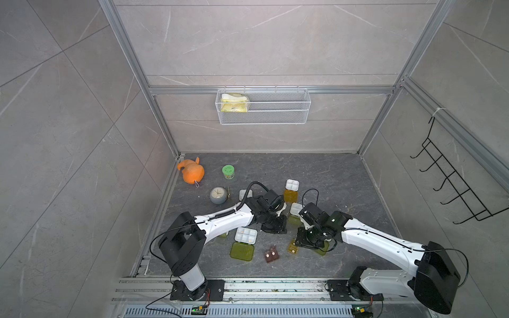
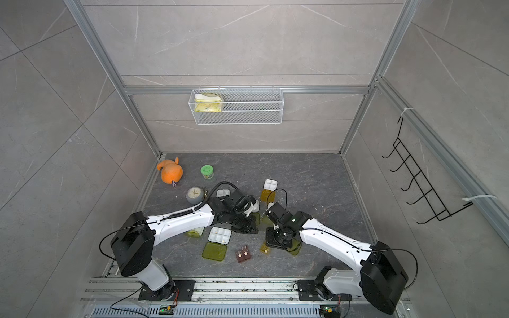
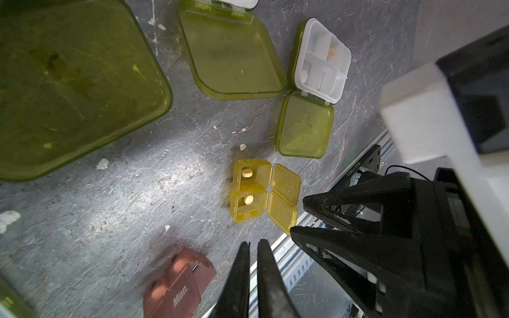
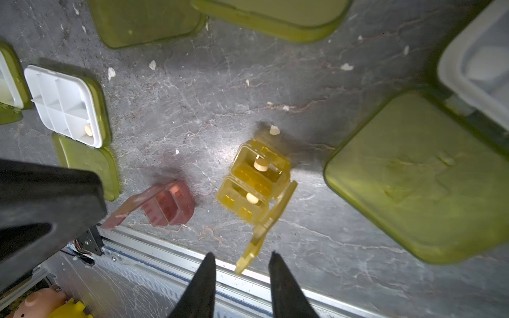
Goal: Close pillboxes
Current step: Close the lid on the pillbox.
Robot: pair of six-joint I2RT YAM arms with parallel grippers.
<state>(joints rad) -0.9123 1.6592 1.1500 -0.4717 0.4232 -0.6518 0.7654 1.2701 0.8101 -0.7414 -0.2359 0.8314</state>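
1. Two tiny boxes, the amber pillbox (image 4: 253, 187) and the brown pillbox (image 4: 168, 203), lie open near the tabletop's (image 4: 192, 96) front edge.
2. Your left end effector (image 3: 253, 245) is narrowed to a slit, empty.
3. Your right end effector (image 4: 242, 254) stands parted, with the amber pillbox's raised lid showing between its jaws, ungripped.

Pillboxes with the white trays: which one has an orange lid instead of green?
The pillbox farthest from the robot's bases, beyond both arms. Its open lid is orange; the other white-trayed boxes, like the front one, have yellow-green lids.
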